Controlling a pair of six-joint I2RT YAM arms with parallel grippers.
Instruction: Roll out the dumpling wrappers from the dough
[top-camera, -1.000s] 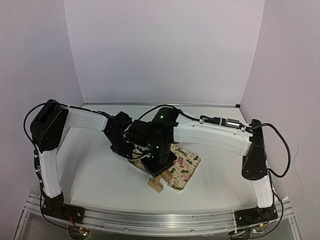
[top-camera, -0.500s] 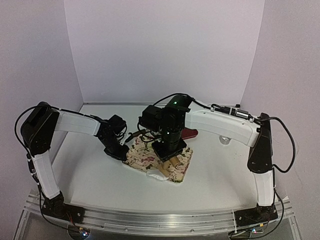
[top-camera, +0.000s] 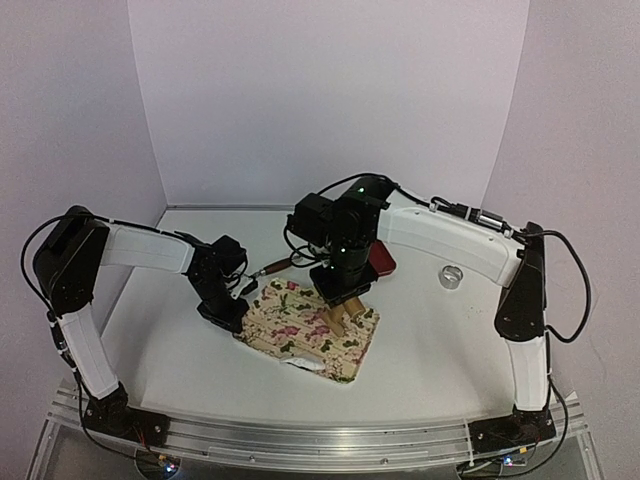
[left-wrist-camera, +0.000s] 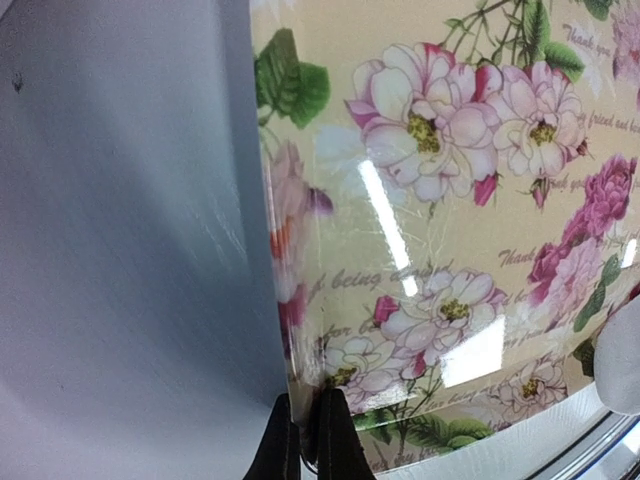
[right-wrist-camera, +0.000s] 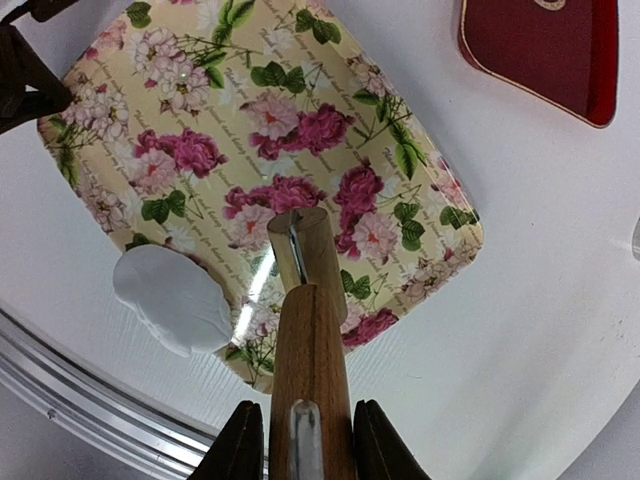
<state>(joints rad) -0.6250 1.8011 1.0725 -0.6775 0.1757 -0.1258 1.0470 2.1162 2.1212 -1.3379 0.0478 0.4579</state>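
A floral mat (top-camera: 305, 330) lies mid-table. The dumpling wrapper (top-camera: 301, 362), a small flat white piece of dough with a wrinkled edge, sits on the mat's near edge; it also shows in the right wrist view (right-wrist-camera: 170, 297) and at the right edge of the left wrist view (left-wrist-camera: 625, 362). My right gripper (top-camera: 340, 298) (right-wrist-camera: 305, 450) is shut on a wooden rolling pin (right-wrist-camera: 310, 340), which points down over the mat's middle, away from the dough. My left gripper (top-camera: 226, 312) (left-wrist-camera: 305, 445) is shut on the mat's left edge (left-wrist-camera: 300, 390).
A red tray (top-camera: 381, 260) (right-wrist-camera: 540, 50) lies just beyond the mat, partly behind the right arm. A shiny metal ring (top-camera: 452, 277) stands to the right of it. The table's metal front rail (top-camera: 300, 440) runs along the near edge.
My right gripper has carried the rolling pin from the mat's near edge, over the dough, back towards its far side. The mat and my left gripper have shifted left, and the dough is uncovered.
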